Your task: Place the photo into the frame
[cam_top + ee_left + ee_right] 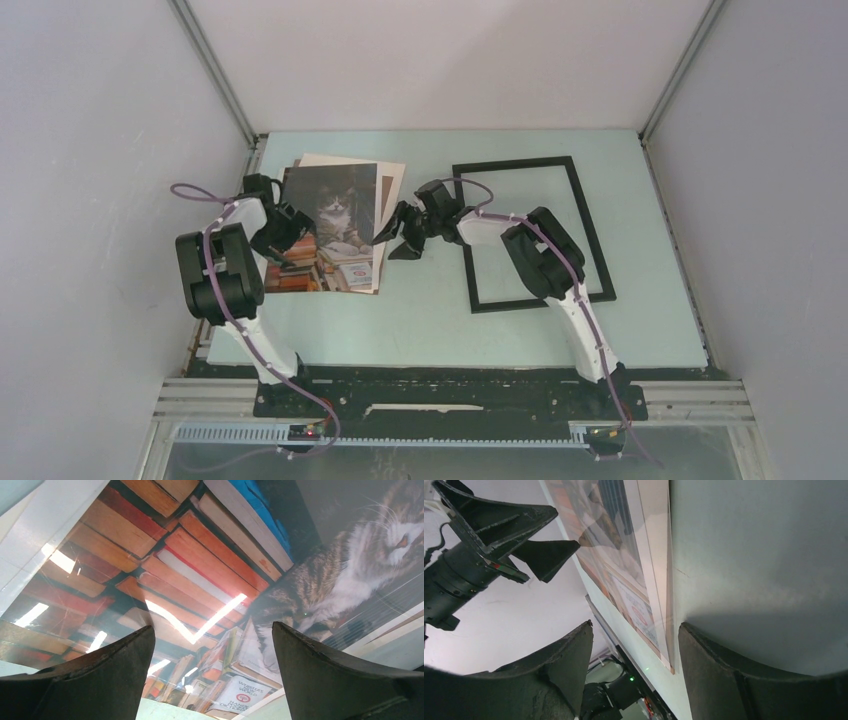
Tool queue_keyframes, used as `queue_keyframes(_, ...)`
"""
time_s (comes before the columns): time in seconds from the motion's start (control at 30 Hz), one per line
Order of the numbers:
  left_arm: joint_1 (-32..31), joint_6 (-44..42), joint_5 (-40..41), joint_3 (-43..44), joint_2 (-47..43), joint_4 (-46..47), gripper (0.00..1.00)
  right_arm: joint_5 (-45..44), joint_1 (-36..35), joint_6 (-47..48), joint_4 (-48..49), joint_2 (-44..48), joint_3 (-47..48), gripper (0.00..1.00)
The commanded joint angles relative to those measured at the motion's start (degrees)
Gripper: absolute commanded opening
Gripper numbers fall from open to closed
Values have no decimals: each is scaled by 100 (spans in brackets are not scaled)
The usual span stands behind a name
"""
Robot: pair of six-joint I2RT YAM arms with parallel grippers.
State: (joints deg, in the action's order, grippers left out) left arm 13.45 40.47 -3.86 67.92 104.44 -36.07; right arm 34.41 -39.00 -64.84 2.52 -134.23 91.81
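Left jaws (290, 232) wide apart, nothing between them. They hang over the left long edge of the photo (335, 215). In the left wrist view the gap (212, 630) looks straight down on the glossy cat-and-books print (225, 555); contact can't be told.

Right jaws (400, 238) partly apart, empty. They sit just off the photo's right long edge, between photo and frame (510, 162). In the right wrist view the gap (634, 627) faces the stack edge-on, with the photo (609, 540) ahead and to the left and the left arm's jaws on its far side.

Photo lies flat on the left half of the surface (420, 310), with its long axis running from far edge to near edge and slightly tilted. A pale sheet (330, 160) and a tan board (393, 200) poke out under it at the far and right sides.

The black frame lies flat on the right half, well apart from the photo, its long axis roughly parallel.

Judgement: the arms flank the photo across its short axis, the left one nearer. The photo has to travel right to the frame with little turning. The thin print on the stack looks hard to lift alone.
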Motion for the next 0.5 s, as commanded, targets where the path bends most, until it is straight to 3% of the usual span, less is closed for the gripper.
queue_keyframes(0.0,-17,-63,-152,-366,207,21,97,162,-54,-380,405,-317,239,71)
queue_keyframes(0.47,-29,-74,-133,-411,181,49,95,450,-81,-1013,3110,145,-567,57)
